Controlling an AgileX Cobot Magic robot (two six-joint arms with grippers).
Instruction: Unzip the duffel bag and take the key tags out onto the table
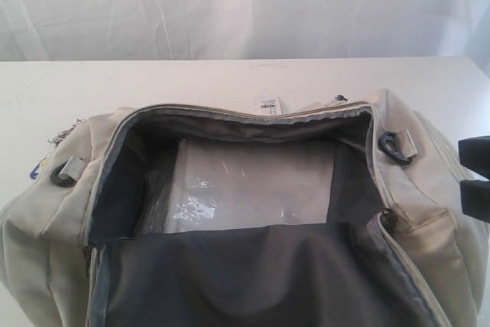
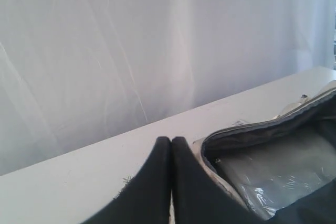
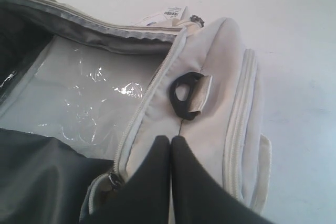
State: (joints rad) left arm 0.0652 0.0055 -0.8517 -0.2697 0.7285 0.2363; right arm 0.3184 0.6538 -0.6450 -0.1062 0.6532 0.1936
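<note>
The cream duffel bag (image 1: 429, 212) lies unzipped on the white table (image 1: 230, 78), its dark-lined flap folded toward the near side. The key tags (image 1: 67, 131), silvery rings with blue and yellow bits, lie on the table against the bag's left end, outside it. My left gripper (image 2: 171, 140) is almost shut, hovering above the table beside the bag's (image 2: 247, 129) left end. Over the right end of the bag (image 3: 220, 66), my right gripper (image 3: 171, 139) is shut with nothing in it, just short of a black strap ring (image 3: 186, 95).
A clear plastic-wrapped stiffener (image 1: 253, 181) lines the bag's bottom. A white barcode label (image 1: 268, 105) hangs at the far rim. Dark parts of the right arm (image 1: 476, 189) show at the right edge. A pale curtain stands behind the table.
</note>
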